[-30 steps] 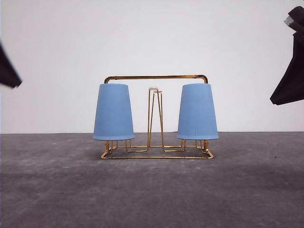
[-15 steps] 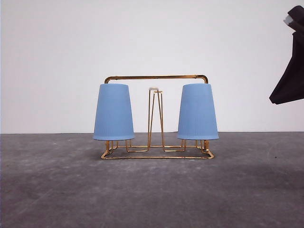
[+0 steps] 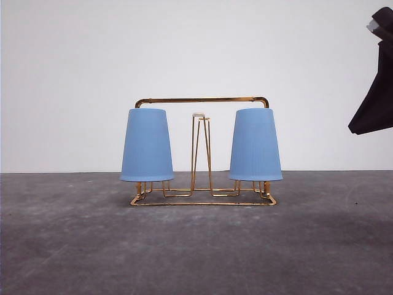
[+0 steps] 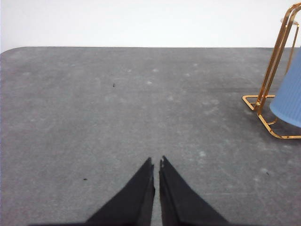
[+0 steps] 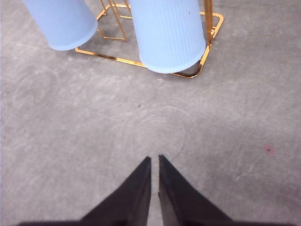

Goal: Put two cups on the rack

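Two light-blue ribbed cups hang upside down on the gold wire rack [image 3: 202, 99] at the middle of the table: one cup [image 3: 147, 145] on the left peg, the other cup [image 3: 255, 145] on the right peg. A bare hairpin peg with a white tip stands between them. In the right wrist view both cups [image 5: 167, 33] [image 5: 61, 19] sit on the rack [image 5: 197, 68], with my right gripper [image 5: 154, 160] shut and empty well short of them. My left gripper [image 4: 156, 161] is shut over bare table, the rack [image 4: 268, 89] and a cup edge [image 4: 289, 101] off to its side.
The grey table [image 3: 196, 246] runs back to a white wall. Part of my right arm [image 3: 374, 92] hangs high at the right edge of the front view, away from the rack.
The left arm's dark shape at the left edge of the front view has drawn out of sight. The cups, the rack and the right arm have not moved.
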You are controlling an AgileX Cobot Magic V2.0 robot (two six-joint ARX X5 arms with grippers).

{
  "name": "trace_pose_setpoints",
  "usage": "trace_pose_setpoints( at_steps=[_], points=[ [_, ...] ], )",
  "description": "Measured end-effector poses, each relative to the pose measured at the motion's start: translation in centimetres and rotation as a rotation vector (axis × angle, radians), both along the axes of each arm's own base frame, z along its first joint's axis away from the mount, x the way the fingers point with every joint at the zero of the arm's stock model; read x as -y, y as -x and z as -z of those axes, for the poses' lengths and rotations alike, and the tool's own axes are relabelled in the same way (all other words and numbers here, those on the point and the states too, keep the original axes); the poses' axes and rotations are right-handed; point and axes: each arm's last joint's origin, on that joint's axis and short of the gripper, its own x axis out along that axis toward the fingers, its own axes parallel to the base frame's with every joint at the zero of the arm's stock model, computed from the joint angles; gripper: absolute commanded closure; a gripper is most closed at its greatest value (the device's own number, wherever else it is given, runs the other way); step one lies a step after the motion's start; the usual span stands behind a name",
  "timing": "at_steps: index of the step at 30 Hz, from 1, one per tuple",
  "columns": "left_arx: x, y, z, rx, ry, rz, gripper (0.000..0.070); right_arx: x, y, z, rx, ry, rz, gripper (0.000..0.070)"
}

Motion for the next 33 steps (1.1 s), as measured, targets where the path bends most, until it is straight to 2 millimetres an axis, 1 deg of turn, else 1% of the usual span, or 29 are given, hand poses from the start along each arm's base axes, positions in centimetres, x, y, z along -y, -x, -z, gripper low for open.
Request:
trace_pose_setpoints(
  at_steps=[16, 18, 21, 23, 28, 33],
  points=[
    [0.0, 0.0, 0.0, 0.000, 0.000, 0.000, 0.0700, 0.1, 0.2, -0.2, 0.010, 0.002, 0.001, 0.0674],
    [0.0, 0.0, 0.0, 0.000, 0.000, 0.000, 0.0700, 0.4, 0.7, -0.6, 0.057, 0.020, 0.006, 0.0674],
    [0.0, 0.0, 0.0, 0.000, 0.000, 0.000, 0.0700, 1.3, 1.7, -1.4, 0.189, 0.051, 0.054, 0.0674],
    [0.0, 0.0, 0.0, 0.000, 0.000, 0.000, 0.0700, 2.3, 2.6, -0.8, 0.248, 0.076, 0.116, 0.0674],
    [0.0, 0.0, 0.0, 0.000, 0.000, 0.000, 0.0700, 4.4, 4.4, 2.6, 0.303, 0.115, 0.281, 0.0674],
    [0.0, 0.0, 0.0, 0.000, 0.000, 0.000, 0.0700, 5.4, 5.0, 4.9, 0.399, 0.106, 0.383, 0.0674]
  ],
)
